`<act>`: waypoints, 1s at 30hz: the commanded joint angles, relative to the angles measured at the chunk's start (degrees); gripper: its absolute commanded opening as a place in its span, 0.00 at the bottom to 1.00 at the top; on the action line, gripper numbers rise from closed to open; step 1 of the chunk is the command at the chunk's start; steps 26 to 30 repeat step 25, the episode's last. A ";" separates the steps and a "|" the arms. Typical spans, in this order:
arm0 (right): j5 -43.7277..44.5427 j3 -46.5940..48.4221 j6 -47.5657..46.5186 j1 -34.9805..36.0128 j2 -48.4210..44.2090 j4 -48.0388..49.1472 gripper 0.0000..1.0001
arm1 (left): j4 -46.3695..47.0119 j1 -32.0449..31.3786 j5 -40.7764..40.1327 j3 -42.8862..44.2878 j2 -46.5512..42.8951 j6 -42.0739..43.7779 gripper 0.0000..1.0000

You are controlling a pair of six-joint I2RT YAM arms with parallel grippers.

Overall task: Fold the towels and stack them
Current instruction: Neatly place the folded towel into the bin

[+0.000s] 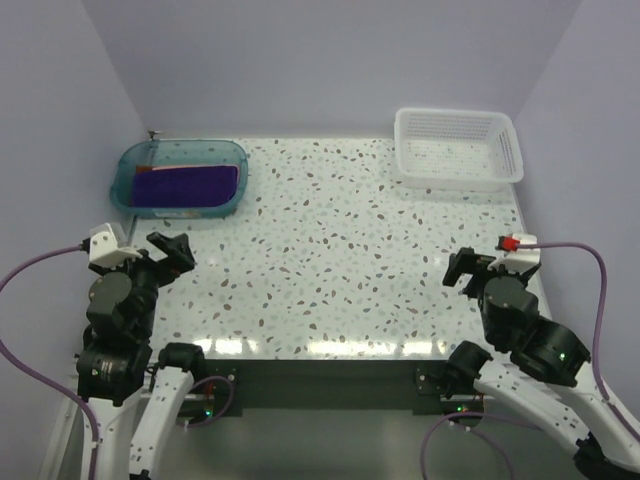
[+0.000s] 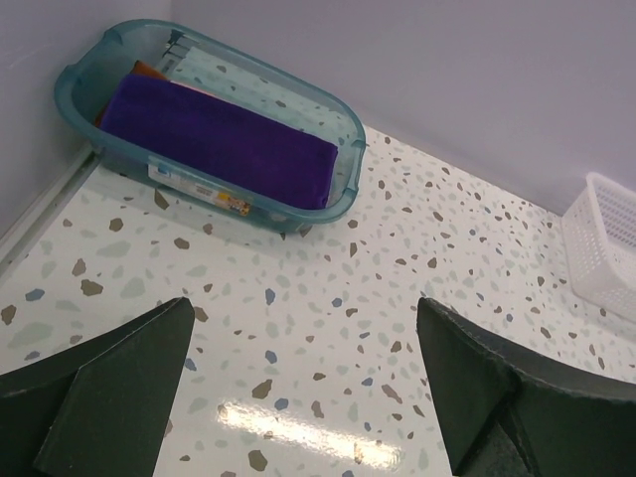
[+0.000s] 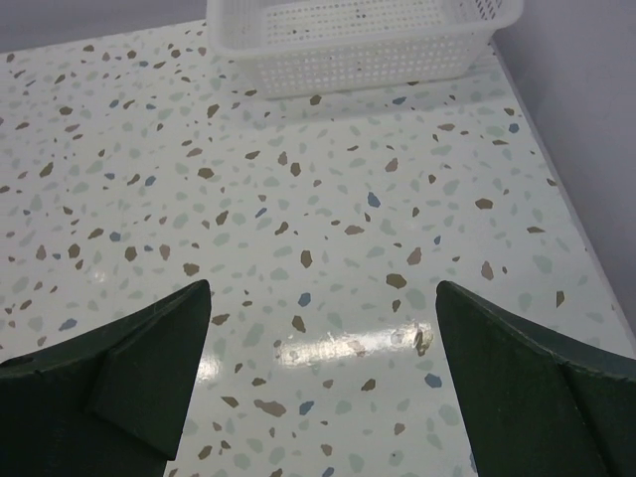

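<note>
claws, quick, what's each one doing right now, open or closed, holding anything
left claw: open, holding nothing.
right claw: open, holding nothing.

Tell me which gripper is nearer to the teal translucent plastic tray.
Left. The left gripper hangs just in front of the tray; the right gripper is far across the table, by its right edge.
</note>
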 commanded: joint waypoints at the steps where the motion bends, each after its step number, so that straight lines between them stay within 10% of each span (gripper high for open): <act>1: 2.55 -0.71 0.24 -0.10 -1.74 0.20 0.99 | -0.94 -0.74 -1.19 0.08 -0.07 -1.39 1.00; 30: 2.37 -0.89 -0.37 -0.18 -4.12 -0.06 0.99 | -1.12 -1.71 -1.45 1.57 4.33 1.16 1.00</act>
